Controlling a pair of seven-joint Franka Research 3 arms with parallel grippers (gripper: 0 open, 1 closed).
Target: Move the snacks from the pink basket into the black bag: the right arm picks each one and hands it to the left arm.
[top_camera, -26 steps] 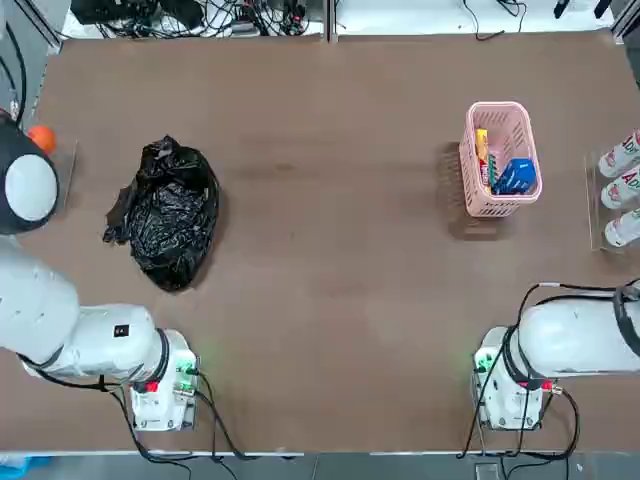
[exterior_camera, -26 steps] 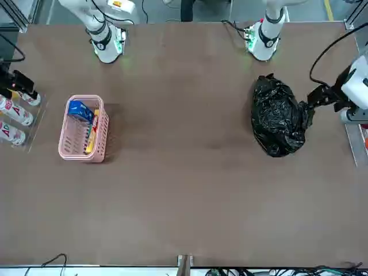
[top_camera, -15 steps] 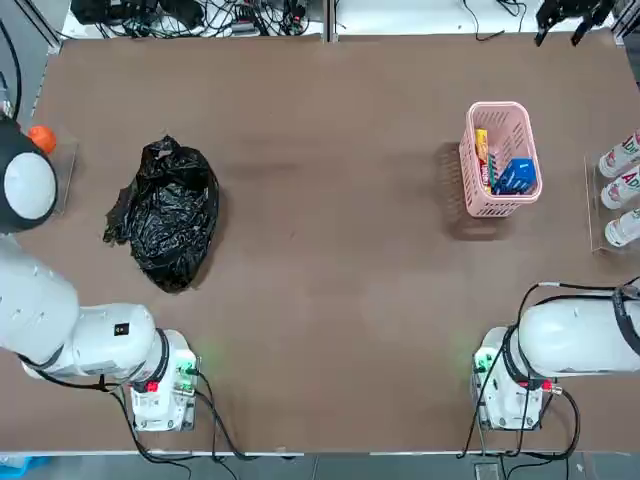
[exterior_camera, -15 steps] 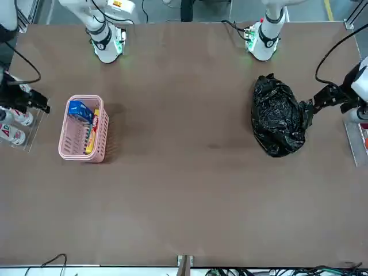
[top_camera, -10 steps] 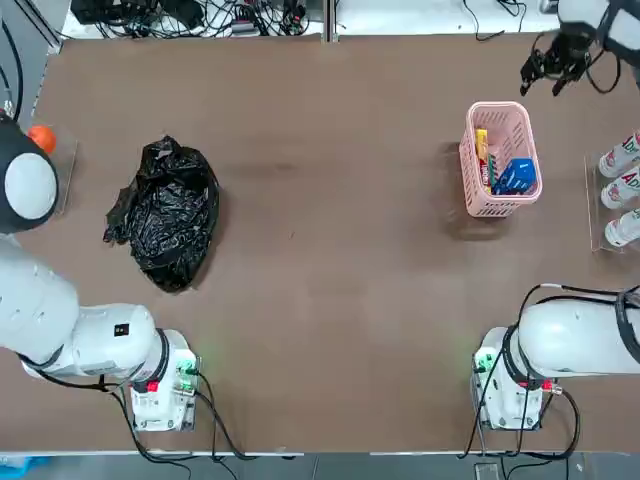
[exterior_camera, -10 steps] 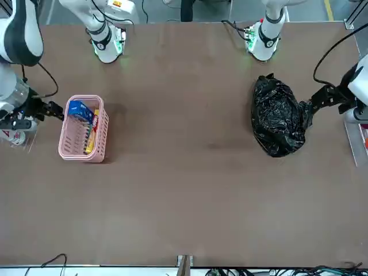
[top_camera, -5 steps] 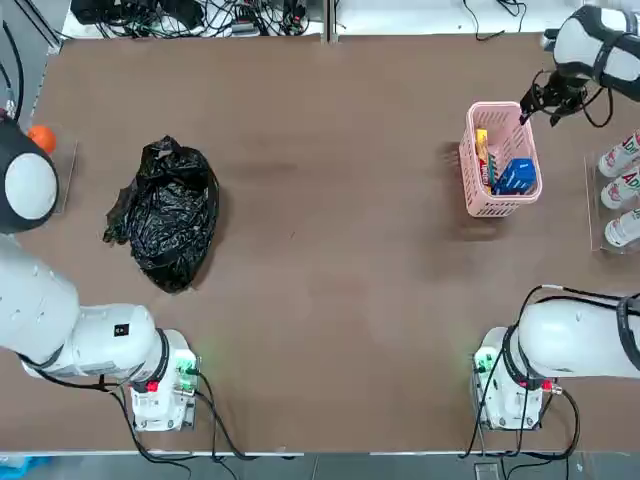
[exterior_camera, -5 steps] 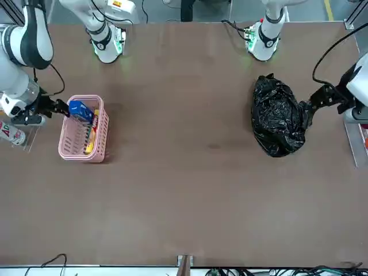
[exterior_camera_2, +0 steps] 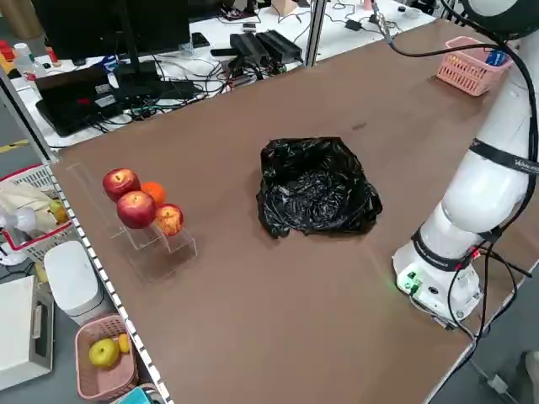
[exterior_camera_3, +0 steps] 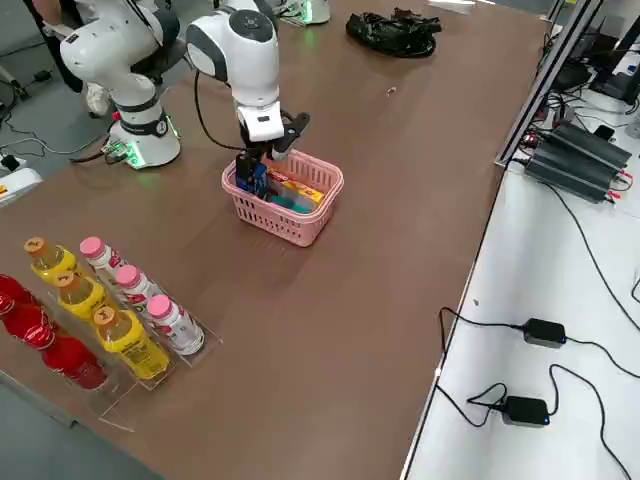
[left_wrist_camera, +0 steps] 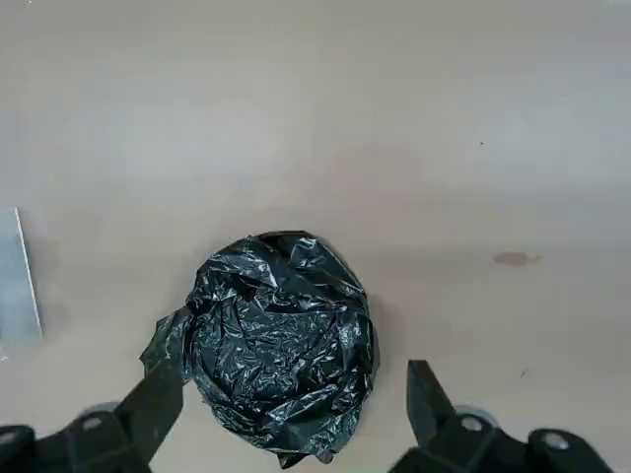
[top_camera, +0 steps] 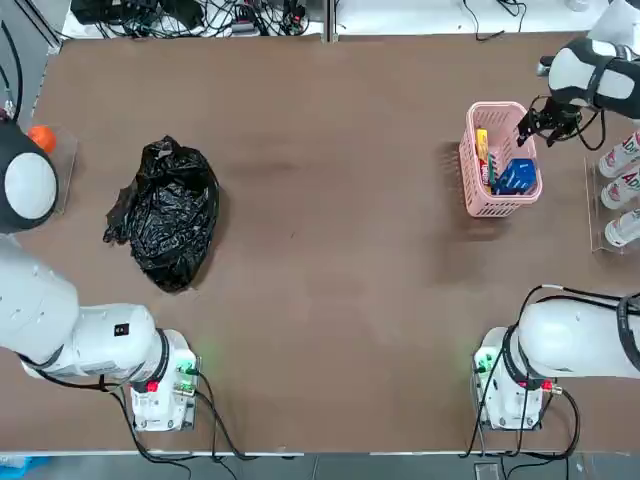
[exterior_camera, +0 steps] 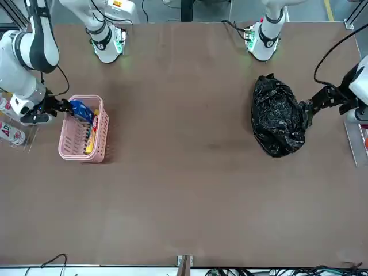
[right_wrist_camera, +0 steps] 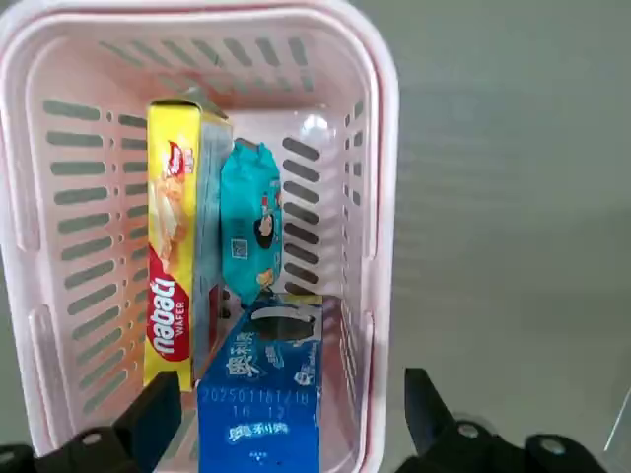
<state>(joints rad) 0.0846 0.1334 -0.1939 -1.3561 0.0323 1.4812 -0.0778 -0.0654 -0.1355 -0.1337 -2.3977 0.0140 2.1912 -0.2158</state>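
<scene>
Swinging in from the far right corner of the table (top_camera: 330,250), the right claw (top_camera: 532,122) now hangs over the far end of the pink basket (top_camera: 470,160), fingers apart and holding nothing. All three snacks lie inside the basket: the blue packet (right_wrist_camera: 261,394) nearest the claw, the yellow packet (right_wrist_camera: 173,266) standing on edge along one wall, the teal packet (right_wrist_camera: 251,232) tucked between it and the opposite wall. The left claw (exterior_camera: 319,99) (idle so far) waits with its fingers spread high above the black bag (top_camera: 165,212), which sits crumpled well apart from the basket.

The likely trouble is a finger catching the basket's rim or lattice on the way down, since the packets sit tight together and close to the walls; that could tip or drag the light basket. A pinch might also take two packets at once.

The right wrist view best shows the teal packet and how the three are packed. The overhead view shows just blue and yellow, though it gives the full gap between basket and bag.
</scene>
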